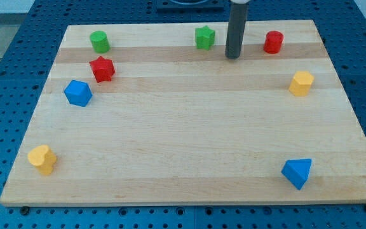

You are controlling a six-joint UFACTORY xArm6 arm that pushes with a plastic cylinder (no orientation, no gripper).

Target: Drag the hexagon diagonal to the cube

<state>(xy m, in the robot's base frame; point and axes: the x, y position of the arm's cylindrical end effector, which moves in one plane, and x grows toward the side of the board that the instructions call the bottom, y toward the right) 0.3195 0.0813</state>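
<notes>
Between green star [204, 37] and red cylinder [273, 42], my tip [234, 56] touches neither.

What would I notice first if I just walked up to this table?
Probably the dark rod coming down at the view's top, my tip resting on the wooden board between the green star and the red cylinder. Next, the bright blocks scattered round the edges, like the blue block at the bottom right.
</notes>
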